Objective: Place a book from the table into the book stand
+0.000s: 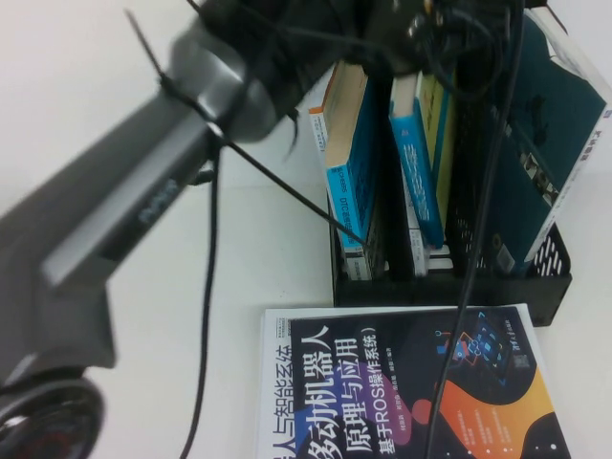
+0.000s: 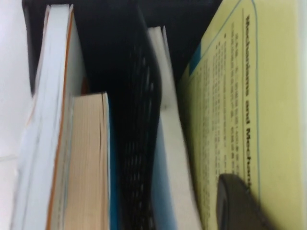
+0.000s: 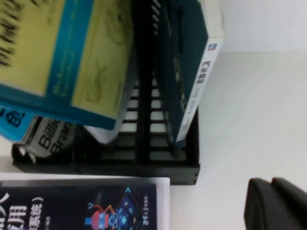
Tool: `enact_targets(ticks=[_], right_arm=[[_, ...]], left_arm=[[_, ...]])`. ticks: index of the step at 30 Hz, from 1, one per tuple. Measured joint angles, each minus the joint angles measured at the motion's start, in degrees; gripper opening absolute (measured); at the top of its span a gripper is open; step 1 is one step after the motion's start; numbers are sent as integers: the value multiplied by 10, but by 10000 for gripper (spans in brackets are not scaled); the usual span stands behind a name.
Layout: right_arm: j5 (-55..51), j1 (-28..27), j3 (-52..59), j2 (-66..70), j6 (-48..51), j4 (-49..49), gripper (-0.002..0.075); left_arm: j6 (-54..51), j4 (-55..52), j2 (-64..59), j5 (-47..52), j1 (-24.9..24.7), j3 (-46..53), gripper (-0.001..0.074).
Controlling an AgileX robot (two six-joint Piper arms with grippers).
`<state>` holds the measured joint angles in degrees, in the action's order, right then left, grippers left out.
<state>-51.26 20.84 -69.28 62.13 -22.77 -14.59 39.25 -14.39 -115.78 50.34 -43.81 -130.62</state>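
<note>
book (image 2: 240, 96) seemingly against left tool (image 2: 235, 201)

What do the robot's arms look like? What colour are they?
The left arm is a smooth grey tube with faint lettering on its side. A black zip tie wraps around it and thin black cables trail along it. The left gripper, up at the book stand, is dark and rounded. The right gripper, over the table beside the stand, is black and rounded too.
</note>
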Motion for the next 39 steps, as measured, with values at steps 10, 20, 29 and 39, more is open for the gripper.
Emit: enact_targets(ticks=[10,20,29,39], right_arm=[[-24,0,0,0,28,41,8],[-45,0,0,0,62,63,8],[-23,0,29,0,78,67,8],[23,0,132,-77,95,62,8]], left_arm=[[56,-33,-42,-15,0,0,193],[-29,-30,-42,-41,0,0,258],[-72,-52,-14,-106,11,-8,476],[-105,-75,54,33,45,-8,52]])
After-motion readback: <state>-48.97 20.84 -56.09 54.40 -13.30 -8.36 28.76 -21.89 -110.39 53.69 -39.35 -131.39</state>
